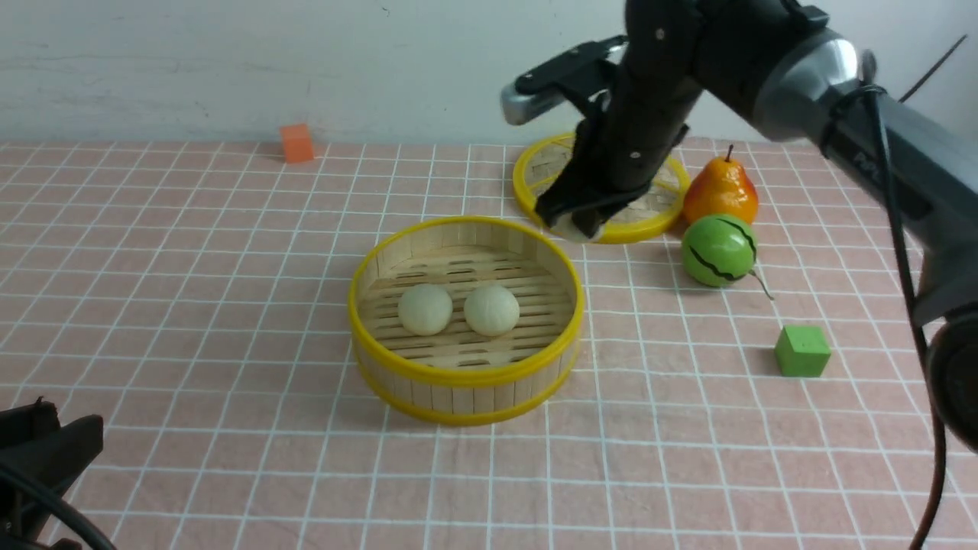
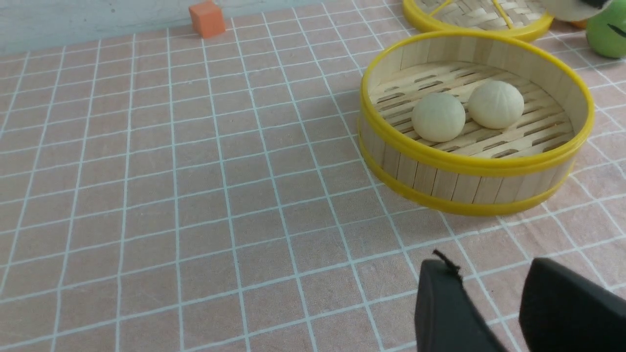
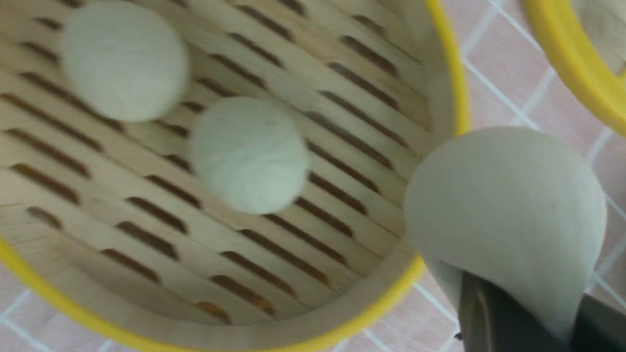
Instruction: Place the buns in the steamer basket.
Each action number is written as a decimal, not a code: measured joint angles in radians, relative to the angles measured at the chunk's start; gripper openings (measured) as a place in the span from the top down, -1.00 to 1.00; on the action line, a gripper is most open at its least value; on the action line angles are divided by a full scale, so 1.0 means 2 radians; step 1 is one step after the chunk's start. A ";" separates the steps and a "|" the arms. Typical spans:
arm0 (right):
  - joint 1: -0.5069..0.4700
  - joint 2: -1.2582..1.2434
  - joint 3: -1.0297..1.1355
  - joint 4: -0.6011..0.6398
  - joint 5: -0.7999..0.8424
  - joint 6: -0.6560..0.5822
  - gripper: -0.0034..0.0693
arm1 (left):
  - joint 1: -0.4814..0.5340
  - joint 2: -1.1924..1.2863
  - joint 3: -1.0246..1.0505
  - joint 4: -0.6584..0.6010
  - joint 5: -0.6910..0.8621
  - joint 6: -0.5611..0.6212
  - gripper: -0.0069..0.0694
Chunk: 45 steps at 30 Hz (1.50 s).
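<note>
The steamer basket [image 1: 466,382] stands mid-table with two cream-white buns [image 1: 425,308] [image 1: 491,309] side by side on its slatted floor. They also show in the left wrist view [image 2: 438,124] [image 2: 496,104] and the right wrist view [image 3: 124,61] [image 3: 249,154]. My right gripper [image 1: 579,221] is shut on the third bun [image 3: 506,220], held in the air just beyond the basket's far right rim [image 3: 447,73]. Only the bun's underside peeks out below the fingers in the front view. My left gripper [image 2: 489,308] is open and empty, raised at the near left.
The flat woven lid [image 1: 657,218] lies behind the basket, under my right arm. An orange pear [image 1: 720,189] and green striped melon [image 1: 718,250] sit right of it. A green cube [image 1: 801,351] is at the right, an orange cube [image 1: 296,143] at the far back.
</note>
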 joint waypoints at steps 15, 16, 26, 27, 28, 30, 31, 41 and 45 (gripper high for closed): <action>0.040 0.081 0.000 -0.033 -0.142 -0.024 0.66 | 0.000 0.000 0.000 -0.005 -0.001 0.000 0.20; 0.040 0.081 0.001 -0.023 -0.142 -0.026 0.58 | 0.000 0.000 0.000 -0.005 -0.001 0.000 0.20; 0.040 0.081 0.001 0.002 -0.143 -0.031 -0.16 | 0.000 0.000 0.000 -0.005 -0.001 0.000 0.20; 0.040 0.080 0.001 0.002 -0.143 -0.031 -0.18 | 0.000 0.000 0.000 -0.005 -0.001 0.000 0.20; 0.040 0.080 0.001 0.002 -0.143 -0.031 -0.19 | 0.000 0.000 0.000 -0.005 -0.001 0.000 0.20; 0.040 0.074 0.002 0.002 -0.143 -0.031 -0.20 | 0.000 0.000 0.000 -0.005 -0.001 0.000 0.20; 0.040 0.070 0.002 0.002 -0.143 -0.031 -0.20 | 0.000 0.000 0.000 -0.005 -0.001 0.000 0.20; 0.040 0.022 0.002 -0.003 -0.128 -0.031 -0.04 | 0.000 0.000 0.000 -0.006 -0.001 0.000 0.20; 0.040 -0.010 0.002 -0.003 -0.088 -0.031 0.14 | 0.000 -0.001 0.000 -0.006 -0.001 0.000 0.20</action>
